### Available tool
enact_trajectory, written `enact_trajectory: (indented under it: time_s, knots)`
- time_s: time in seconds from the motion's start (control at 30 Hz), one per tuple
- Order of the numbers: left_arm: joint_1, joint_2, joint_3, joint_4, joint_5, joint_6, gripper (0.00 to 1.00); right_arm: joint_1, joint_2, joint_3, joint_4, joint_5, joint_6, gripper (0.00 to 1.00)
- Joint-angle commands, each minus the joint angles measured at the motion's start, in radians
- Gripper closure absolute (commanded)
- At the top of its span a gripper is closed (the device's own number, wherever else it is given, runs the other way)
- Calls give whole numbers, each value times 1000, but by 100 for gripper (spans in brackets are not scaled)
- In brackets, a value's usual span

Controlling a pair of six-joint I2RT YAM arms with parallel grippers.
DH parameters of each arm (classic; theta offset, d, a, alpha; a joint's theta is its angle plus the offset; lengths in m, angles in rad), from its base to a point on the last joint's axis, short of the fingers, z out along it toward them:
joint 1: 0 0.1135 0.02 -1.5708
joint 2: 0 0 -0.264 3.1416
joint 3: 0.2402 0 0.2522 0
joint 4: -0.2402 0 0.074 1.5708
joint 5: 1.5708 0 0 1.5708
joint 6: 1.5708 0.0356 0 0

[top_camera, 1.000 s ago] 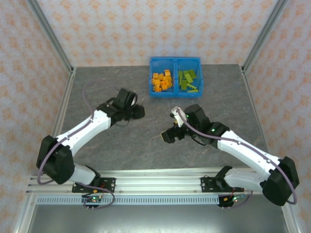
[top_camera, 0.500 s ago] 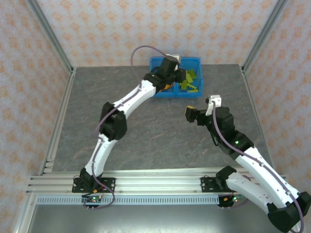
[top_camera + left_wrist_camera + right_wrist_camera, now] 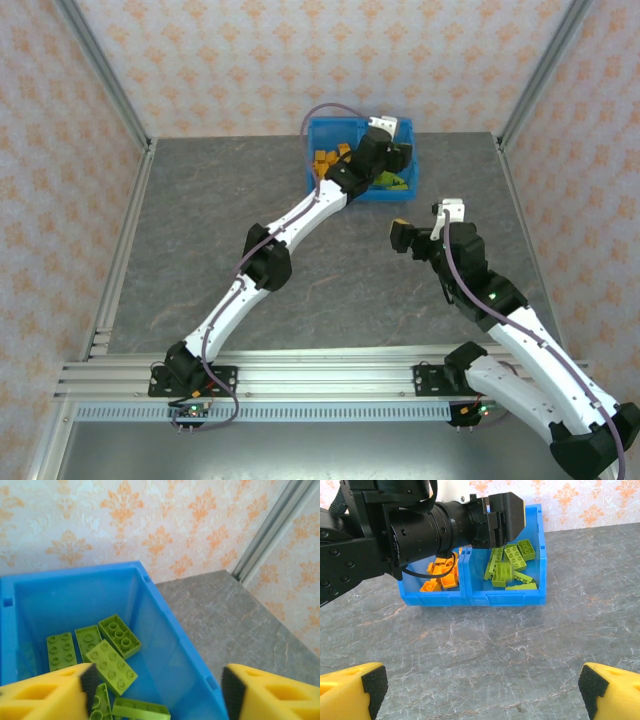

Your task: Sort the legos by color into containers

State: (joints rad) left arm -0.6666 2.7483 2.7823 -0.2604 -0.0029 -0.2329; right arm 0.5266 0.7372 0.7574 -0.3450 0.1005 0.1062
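Observation:
The blue bin [image 3: 311, 172] stands at the table's far edge with two containers side by side. Orange legos [image 3: 440, 577] lie in the left one and green legos [image 3: 110, 662] in the right one. My left gripper [image 3: 157, 692] hovers over the green compartment, open, with nothing between its yellow fingers [image 3: 45, 695]. From above, the left gripper [image 3: 387, 155] covers much of that compartment. My right gripper [image 3: 480, 687] hangs open and empty over bare table in front of the bin [image 3: 470, 599]. The top view puts the right gripper [image 3: 403, 238] near the bin's right front corner.
The left arm [image 3: 290, 225] stretches diagonally across the table from its base to the bin. Metal frame posts [image 3: 535, 75] and patterned walls close in the table's back and sides. Grey marble tabletop [image 3: 485, 650] lies between the right gripper and the bin.
The left arm reached from the table's left middle out to the bin, then shifted right over the green compartment. The right gripper moved up and away from the table's middle toward the right.

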Motion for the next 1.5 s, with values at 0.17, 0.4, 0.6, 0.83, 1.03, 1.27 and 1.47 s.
enact_trajectory:
  time_s: [0.17, 0.4, 0.6, 0.83, 1.03, 1.27, 1.47]
  knots:
    - [-10, -279, -74, -160, 164, 80, 10, -4, -14, 2, 10, 129, 54, 1]
    - [-9, -878, -1028, 271, 173, 86, 2, -76, 9, -123, 131, 432, 97, 1]
    - [-10, -1279, -1538, 296, -149, 185, 0, -282, 152, -223, 287, 397, 124, 1]
    - [64, -1696, -2073, 378, -470, 176, 0, -415, 517, -233, 612, 358, 59, 1]
    - [152, -1836, -2285, 303, -702, 145, 0, -442, 799, -180, 862, 231, -106, 1]
    - [212, -1850, -2418, 500, -705, 234, 0, -497, 771, -343, 1098, 41, -110, 1]
    - [437, -1623, -2497, 814, -483, 183, 0, -489, 775, -342, 1110, 28, -125, 1]
